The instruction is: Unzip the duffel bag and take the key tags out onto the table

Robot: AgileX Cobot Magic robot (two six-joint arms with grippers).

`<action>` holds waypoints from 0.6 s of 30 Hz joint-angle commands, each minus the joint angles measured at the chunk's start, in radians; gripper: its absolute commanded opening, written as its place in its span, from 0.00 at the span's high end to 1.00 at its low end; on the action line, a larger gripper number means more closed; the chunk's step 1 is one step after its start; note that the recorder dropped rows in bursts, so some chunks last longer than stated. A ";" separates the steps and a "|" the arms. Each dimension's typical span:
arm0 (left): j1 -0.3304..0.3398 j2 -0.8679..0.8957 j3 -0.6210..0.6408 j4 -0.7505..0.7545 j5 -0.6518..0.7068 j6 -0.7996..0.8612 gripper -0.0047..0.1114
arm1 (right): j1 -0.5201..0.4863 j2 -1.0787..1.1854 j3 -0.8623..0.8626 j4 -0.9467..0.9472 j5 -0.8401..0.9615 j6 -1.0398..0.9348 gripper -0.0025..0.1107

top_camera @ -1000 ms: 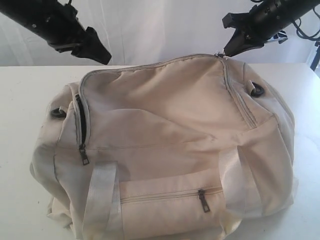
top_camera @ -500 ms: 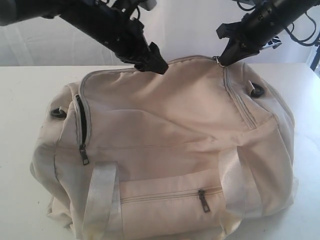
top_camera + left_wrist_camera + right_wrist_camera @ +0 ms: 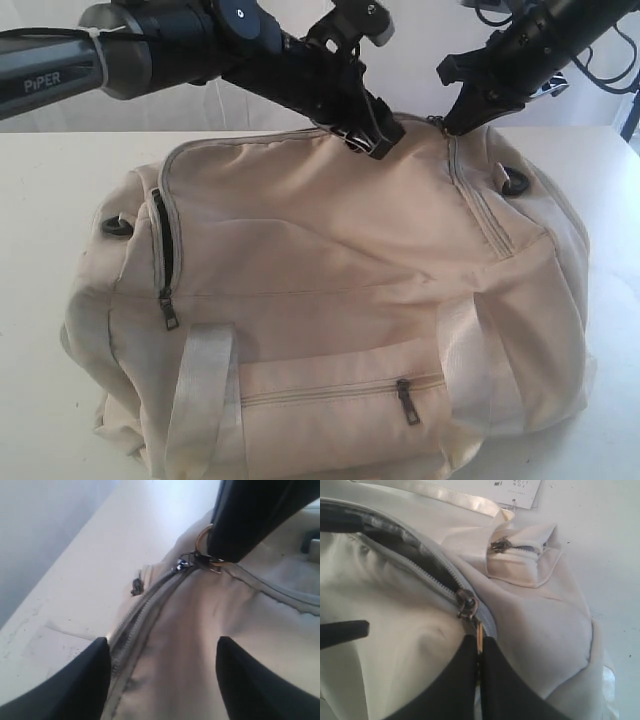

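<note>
So the left pincer (image 3: pixel 375 142) has swung in over the duffel bag (image 3: pixel 330 280), open, straddling the zipper line (image 3: pixel 145 610) right next to the right pincer (image 3: pixel 479 645), which stays clamped on the zipper pull (image 3: pixel 479 630). Probably bracing the fabric; key tags nowhere visible.

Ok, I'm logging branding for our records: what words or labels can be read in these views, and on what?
"PiPER": on the grey link of the left arm, exterior view.
White paper tag near the duffel bag, right wrist view: printed lines, too small and blurred to read.
No other text shows.
</note>
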 commanded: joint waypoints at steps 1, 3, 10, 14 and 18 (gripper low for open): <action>-0.012 0.005 -0.008 -0.016 -0.038 0.094 0.40 | -0.001 -0.003 0.003 0.001 0.007 -0.016 0.98; -0.014 0.015 -0.008 -0.019 -0.050 0.104 0.40 | -0.001 -0.003 0.003 0.008 0.007 -0.024 0.98; -0.016 0.032 -0.008 -0.046 -0.017 0.108 0.48 | 0.001 -0.003 0.003 0.008 0.007 -0.031 0.98; -0.016 0.032 -0.008 -0.046 -0.004 0.108 0.66 | 0.001 -0.003 0.003 0.006 0.007 -0.033 0.98; -0.016 0.032 -0.008 -0.013 0.036 0.106 0.92 | 0.001 -0.003 0.003 0.004 0.007 -0.035 0.98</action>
